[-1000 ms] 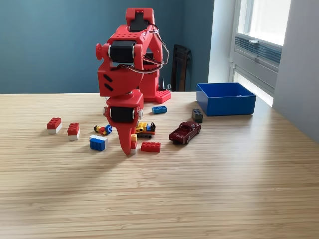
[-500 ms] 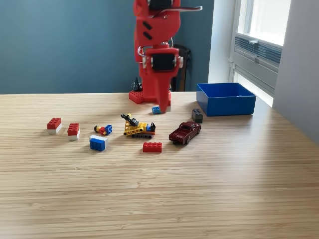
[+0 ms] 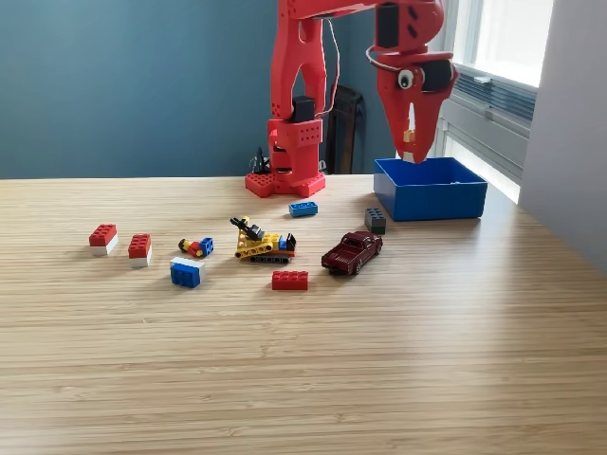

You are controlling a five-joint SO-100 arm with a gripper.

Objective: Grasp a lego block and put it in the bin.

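Exterior view, glossy red gripper (image 3: 410, 142) clenching small yellow-white block (image 3: 409, 136), above square blue bin (image 3: 432, 201)

Arm top cropped, small bits unclear

Red arm (image 3: 299, 85) runs off the top edge above the bin (image 3: 432, 201); upper links unseen. Piece in the hand (image 3: 410, 142) over the bin is too small to identify. Bin floor hidden behind its front wall. Dark object (image 3: 343, 128) behind the arm base mostly blocked.
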